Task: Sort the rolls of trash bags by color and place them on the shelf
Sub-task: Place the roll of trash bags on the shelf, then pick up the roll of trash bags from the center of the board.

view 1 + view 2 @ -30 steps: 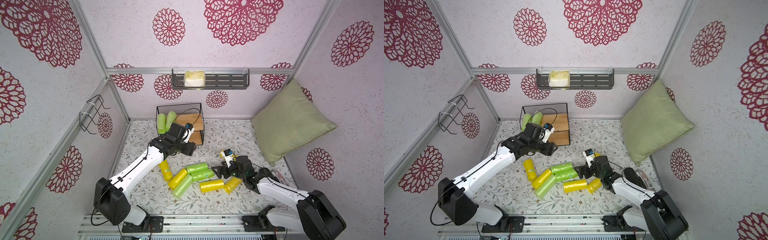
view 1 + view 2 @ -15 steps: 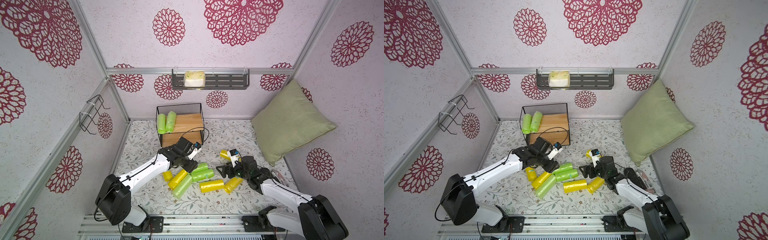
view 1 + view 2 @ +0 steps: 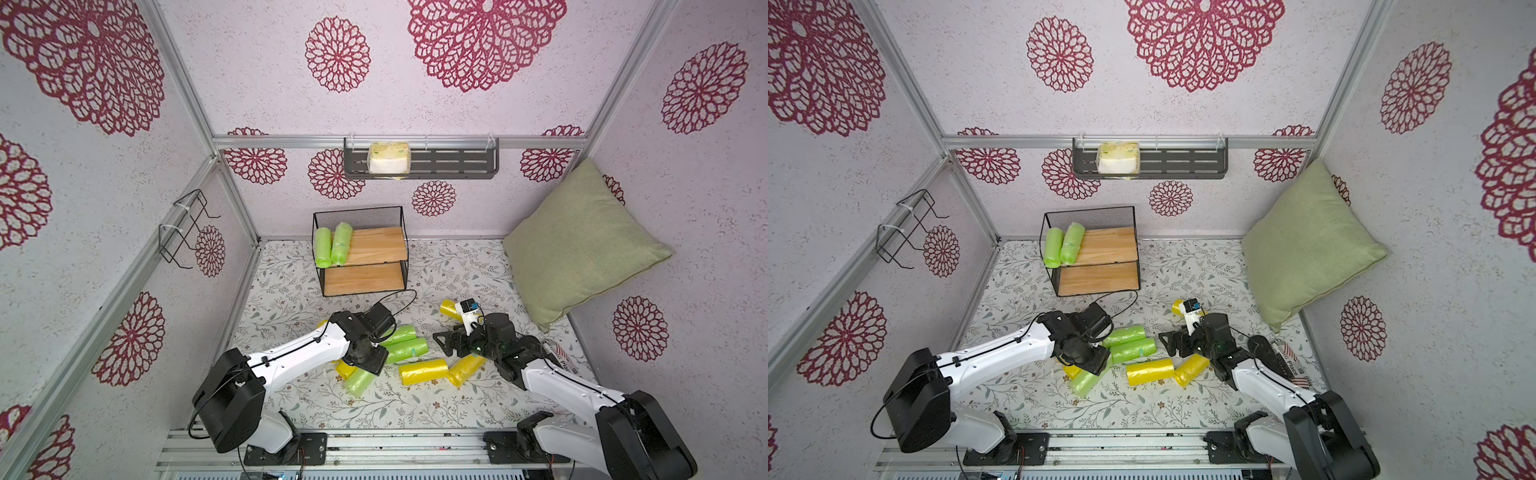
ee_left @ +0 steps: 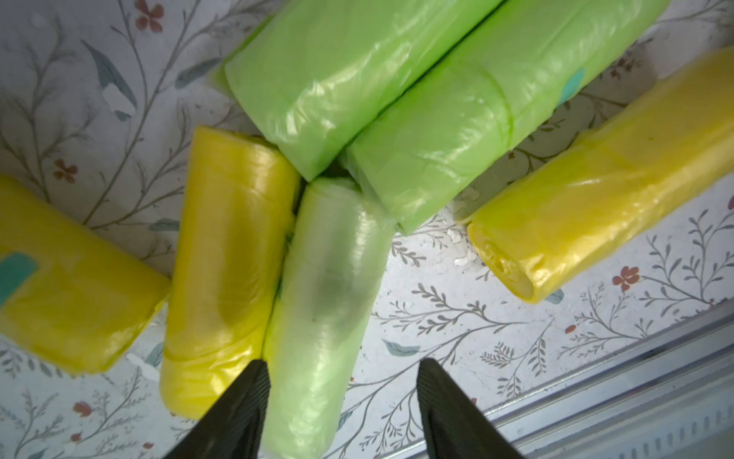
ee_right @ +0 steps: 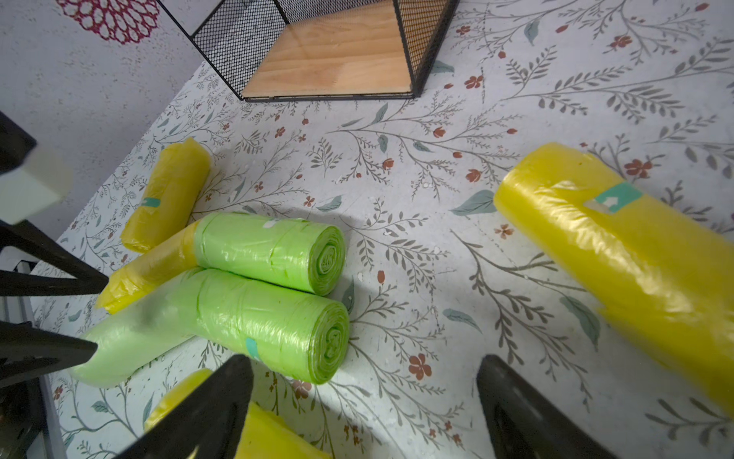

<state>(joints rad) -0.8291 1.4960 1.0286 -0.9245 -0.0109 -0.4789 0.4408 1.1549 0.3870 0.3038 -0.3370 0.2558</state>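
Two light green soft plastic rolls of trash bags (image 3: 323,248) lie side by side at the left end of the upper wooden board of the small black wire shelf (image 3: 380,245), which stands at the far side of the floral-patterned counter (image 3: 286,291). The other rolls I can see lie on the counter, nearer me.

A paler green roll (image 4: 329,286) lies lengthwise between the fingers (image 4: 242,409) of my left tool (image 4: 341,367). Those fingers stand apart. One sits at the seam where that roll touches a bright yellow roll (image 4: 222,258), and the other is clear of it with counter showing between, so nothing is clamped.

A pair of green rolls (image 3: 405,349) lies touching, just right of that tool. Nearer, a long yellow roll (image 3: 423,370) and a shorter yellow roll (image 3: 465,369) lie end to end. A lone yellow roll (image 3: 449,307) lies farther back, beside my right arm's camera.

My right tool (image 3: 445,344) hangs low over the counter, pointing left at the green pair, its fingers wide apart and empty.

A sage green fabric pillow (image 3: 582,253) leans against the right wall. On the far wall a dark slotted metal rack (image 3: 453,164) holds a pale wrapped pack (image 3: 390,158). A black wire hanger (image 3: 183,226) hangs on the left wall.
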